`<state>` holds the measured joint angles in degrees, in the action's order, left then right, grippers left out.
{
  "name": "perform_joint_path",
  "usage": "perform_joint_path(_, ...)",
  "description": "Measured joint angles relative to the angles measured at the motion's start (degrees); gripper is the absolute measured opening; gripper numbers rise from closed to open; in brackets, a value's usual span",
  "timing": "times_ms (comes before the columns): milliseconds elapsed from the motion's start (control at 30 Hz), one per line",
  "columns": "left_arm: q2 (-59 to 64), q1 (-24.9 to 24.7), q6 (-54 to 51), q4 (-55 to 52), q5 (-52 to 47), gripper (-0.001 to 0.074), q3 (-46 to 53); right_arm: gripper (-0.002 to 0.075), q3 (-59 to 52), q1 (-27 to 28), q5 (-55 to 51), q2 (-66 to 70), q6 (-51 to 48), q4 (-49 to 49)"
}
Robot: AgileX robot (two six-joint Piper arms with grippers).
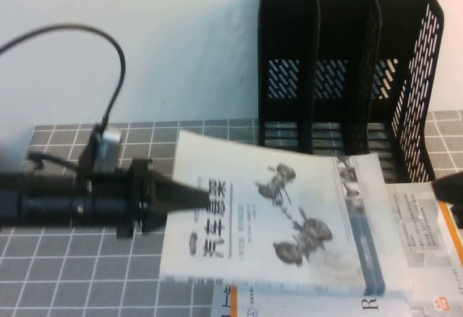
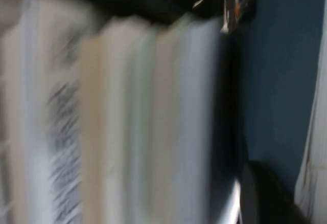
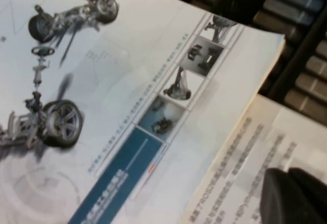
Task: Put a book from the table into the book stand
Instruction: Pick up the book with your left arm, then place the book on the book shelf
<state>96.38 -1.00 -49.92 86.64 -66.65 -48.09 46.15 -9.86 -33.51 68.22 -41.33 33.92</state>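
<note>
The white book (image 1: 289,216) with black title and suspension pictures is held tilted in the air above the table (image 1: 58,259). My left gripper (image 1: 189,195) is shut on that left edge. The left wrist view shows the blurred page edges (image 2: 127,121), the teal-blue back (image 2: 281,81) and one dark finger (image 2: 271,198). My right gripper (image 1: 450,187) is at the right edge, shut and empty, and in its wrist view (image 3: 292,196) it hovers over the orange-bordered book (image 3: 245,152) beside the white book (image 3: 102,81). The black book stand (image 1: 340,78) stands behind, its compartments empty.
The orange-bordered ROS2 book (image 1: 427,244) lies under the white book's right side. Another book (image 1: 231,304) peeks out at the front edge. The stand's slotted base (image 3: 306,29) is close behind the books. A cable loops over the left arm (image 1: 108,49).
</note>
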Motion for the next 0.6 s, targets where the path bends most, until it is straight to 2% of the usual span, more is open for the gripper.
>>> perform_joint_path(233,-4.06,0.06,11.19,-5.93,1.88,0.0111,-18.61,-0.0003,2.39,0.00,-1.51,-4.38,4.09,-6.80)
perform_joint_path(467,-3.08,0.06,28.88,-24.74,3.40,0.0111,-41.90,-0.0003,2.39,0.00,-3.76,-4.56,5.14,-8.90)
perform_joint_path(600,-0.94,0.27,36.13,-29.77,2.18,0.0111,-53.49,-0.0003,2.39,0.00,-3.78,-4.56,5.27,-9.04)
